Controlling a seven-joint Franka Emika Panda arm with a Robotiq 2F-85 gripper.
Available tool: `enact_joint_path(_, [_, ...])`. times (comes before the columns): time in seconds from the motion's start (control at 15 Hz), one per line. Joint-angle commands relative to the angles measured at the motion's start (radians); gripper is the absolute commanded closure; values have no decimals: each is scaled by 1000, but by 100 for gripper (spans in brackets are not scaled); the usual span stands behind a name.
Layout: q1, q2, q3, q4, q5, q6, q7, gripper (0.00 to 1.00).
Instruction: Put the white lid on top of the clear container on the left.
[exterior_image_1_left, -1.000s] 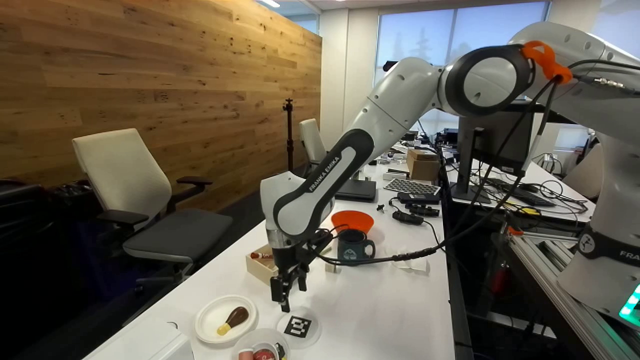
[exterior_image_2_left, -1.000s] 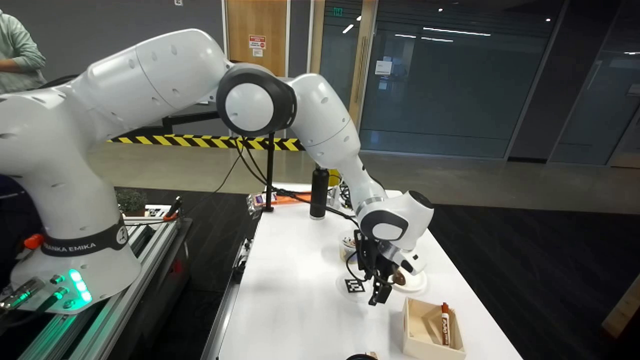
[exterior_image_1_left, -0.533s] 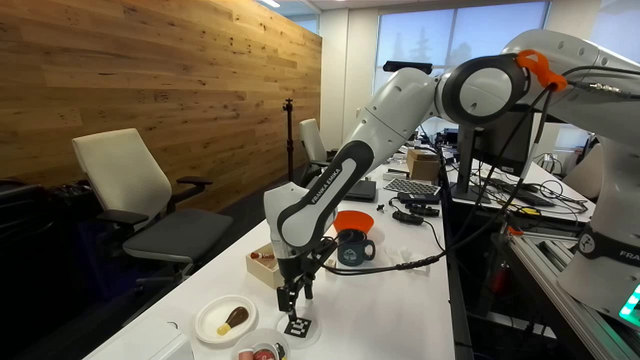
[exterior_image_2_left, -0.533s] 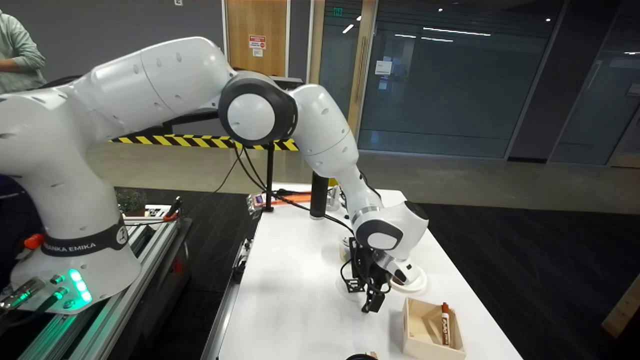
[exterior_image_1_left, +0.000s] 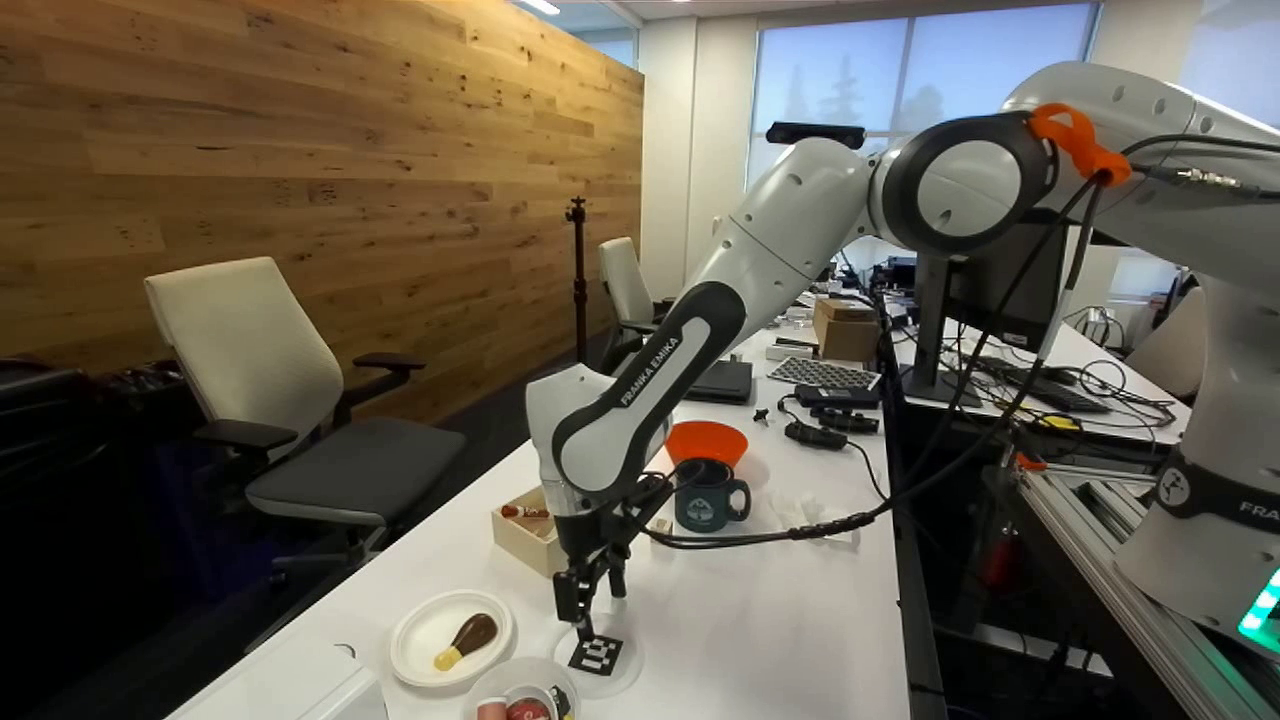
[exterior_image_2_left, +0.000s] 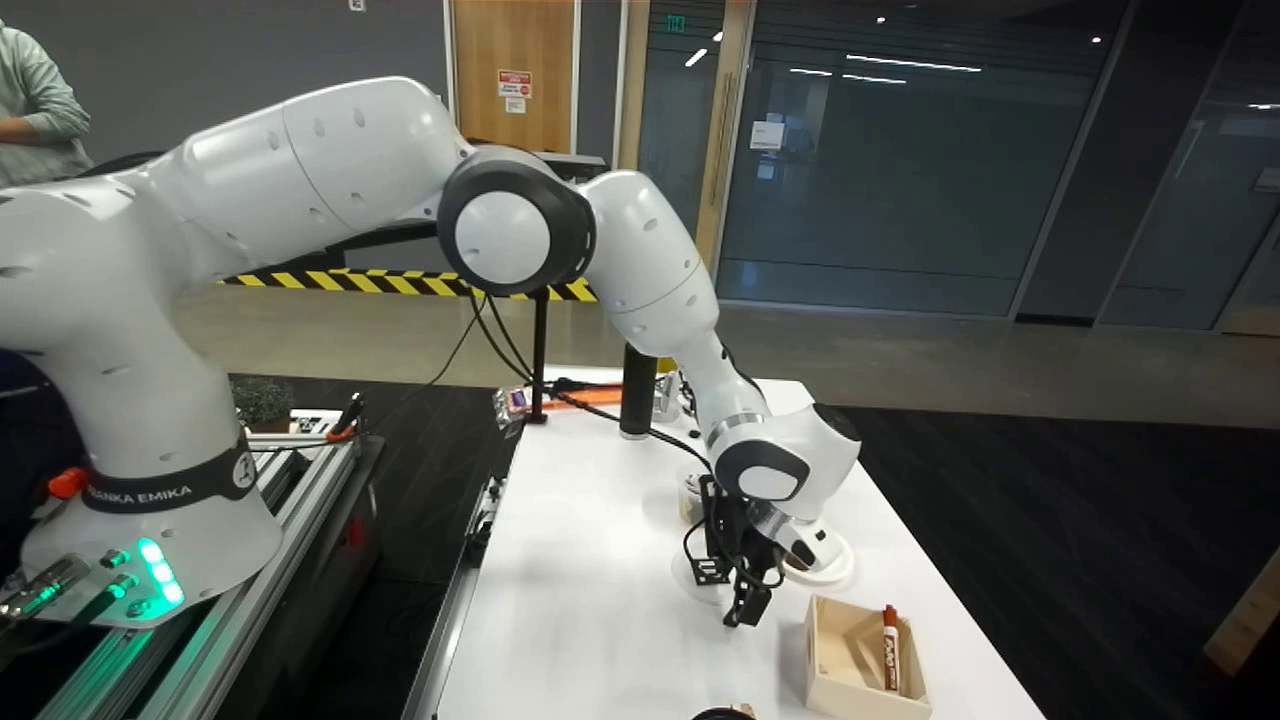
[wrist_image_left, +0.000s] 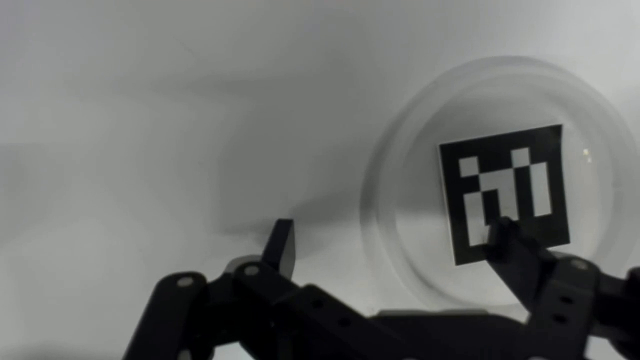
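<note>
Gripper (wrist_image_left: 395, 225) stood low over a white table (exterior_image_1_left: 760, 610), its two fingers wide apart. In the wrist view one fingertip overlapped the lid (wrist_image_left: 500, 182) at its black-and-white pattern, while the other was outside the lid's round, see-through rim, over bare table; whether either touched anything could not be told. The lid lay flat on the table. In an exterior view the clear container (exterior_image_1_left: 490, 683), with reddish contents, sat just beside it, cut off by the picture's bottom edge, and a white dish (exterior_image_1_left: 430, 625) with a brown lump (exterior_image_1_left: 474, 634) came next. A wooden box (exterior_image_2_left: 870, 702) stood near the gripper in both exterior views. Opposite the dish, open tabletop ran from the lid's rim to the table's long edge facing the robot base (exterior_image_1_left: 1190, 560)
</note>
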Motion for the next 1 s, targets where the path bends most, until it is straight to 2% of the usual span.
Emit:
enact_joint_path(0.0, [33,-11,2,-7,14,-3,45,0])
enact_joint_path(0.2, [63,-33,14,-26,26,15,92,0])
enact_joint_path(0.27, [71,-33,14,-20,24,17,105,25])
enact_joint_path(0.33, [78,-35,14,-19,23,22,114,26])
enact_joint_path(0.53, [85,-44,13,-28,20,35,117,48])
enact_joint_path(0.6, [81,-47,13,-29,19,29,110,18])
enact_joint_path(0.67, [78,-46,11,-27,23,33,116,11])
enact_joint_path(0.93, [62,-24,2,-2,20,24,109,0])
